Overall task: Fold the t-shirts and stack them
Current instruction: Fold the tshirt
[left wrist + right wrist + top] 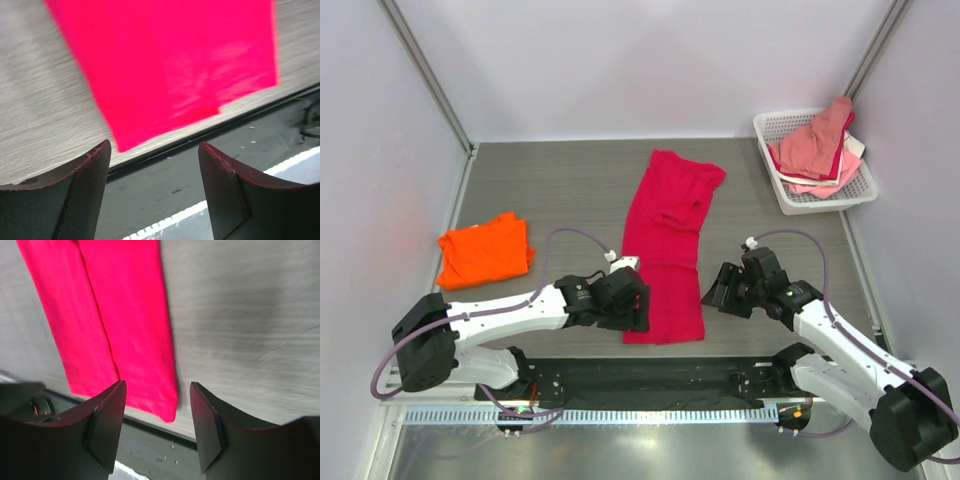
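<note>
The crimson-red t-shirt (666,245) lies on the table as a long narrow strip, folded lengthwise, its sleeve end far and its hem near the front edge. It also shows in the left wrist view (170,65) and the right wrist view (115,325). The folded orange t-shirt (485,250) lies at the left. My left gripper (638,305) is open and empty, just left of the red shirt's near hem. My right gripper (722,287) is open and empty, just right of that hem.
A white lattice basket (820,195) holding pink and red clothes stands at the far right corner. A black rail (650,380) runs along the table's near edge. Grey walls close in the left, back and right.
</note>
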Controlling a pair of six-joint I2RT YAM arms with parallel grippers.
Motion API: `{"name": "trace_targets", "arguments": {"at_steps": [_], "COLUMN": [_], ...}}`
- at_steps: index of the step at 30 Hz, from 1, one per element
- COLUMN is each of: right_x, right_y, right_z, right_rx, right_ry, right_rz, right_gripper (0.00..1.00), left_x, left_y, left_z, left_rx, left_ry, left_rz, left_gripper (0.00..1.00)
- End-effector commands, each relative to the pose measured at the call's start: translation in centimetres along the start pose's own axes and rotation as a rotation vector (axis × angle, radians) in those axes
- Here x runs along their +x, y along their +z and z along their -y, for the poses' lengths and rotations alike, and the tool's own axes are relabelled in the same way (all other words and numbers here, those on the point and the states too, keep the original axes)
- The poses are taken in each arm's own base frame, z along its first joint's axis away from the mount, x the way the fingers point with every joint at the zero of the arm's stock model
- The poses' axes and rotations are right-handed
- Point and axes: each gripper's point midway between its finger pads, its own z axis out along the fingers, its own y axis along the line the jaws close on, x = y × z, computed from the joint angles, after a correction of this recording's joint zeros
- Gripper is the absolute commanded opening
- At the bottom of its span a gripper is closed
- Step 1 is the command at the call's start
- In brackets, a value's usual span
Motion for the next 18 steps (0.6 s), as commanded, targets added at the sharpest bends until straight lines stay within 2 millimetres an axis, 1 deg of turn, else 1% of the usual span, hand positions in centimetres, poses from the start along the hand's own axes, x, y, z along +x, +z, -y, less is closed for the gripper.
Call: {"name": "trace_targets", "arguments": {"at_steps": [1, 2, 3, 4, 5, 6, 8, 12, 16, 18], "right_x": [2.1, 2.5, 2.9, 3.5, 4.2, 4.6, 5.8, 6.9, 7.8, 8.1], "right_y": [0.0, 0.2, 0.2, 0.3, 0.6, 0.7, 1.0, 1.2, 1.5, 1.7], "right_z": [-1.0, -0.5, -0.3, -0.2, 0.3, 0.2, 0.4, 0.3, 0.3, 0.4], "right_rx": [-0.026, -0.005, 0.001, 0.003, 0.015, 0.006, 0.008, 0.004, 0.001, 0.009], "right_ry": [0.026, 0.026, 0.022, 0.011, 0.023, 0.020, 0.013, 0.005, -0.007, -0.017], "right_rz": [-0.068, -0.070, -0.077, -0.091, -0.108, -0.117, -0.150, -0.169, -0.187, -0.195], "right_gripper": [0.60, 0.59, 0.59, 0.58, 0.57, 0.55, 0.53, 0.52, 0.46, 0.45], "left_x": [0.0, 0.5, 1.2, 0.9, 1.5, 2.0, 2.0, 2.2, 2.4, 2.6], "left_y": [0.2, 0.3, 0.8, 1.1, 1.1, 1.5, 1.8, 2.3, 2.8, 3.1], "left_z": [0.2, 0.3, -0.5, -0.4, -0.1, -0.4, -0.3, -0.3, -0.6, -0.8], "left_rx": [0.081, 0.102, 0.098, 0.117, 0.140, 0.137, 0.143, 0.152, 0.161, 0.154], "left_ry": [-0.068, -0.077, -0.094, -0.104, -0.109, -0.116, -0.123, -0.129, -0.142, -0.149], "left_rz": [0.006, -0.015, -0.034, -0.020, -0.052, -0.062, -0.063, -0.078, -0.080, -0.086], "left_gripper": [0.71, 0.70, 0.68, 0.67, 0.66, 0.63, 0.58, 0.51, 0.47, 0.45]}}
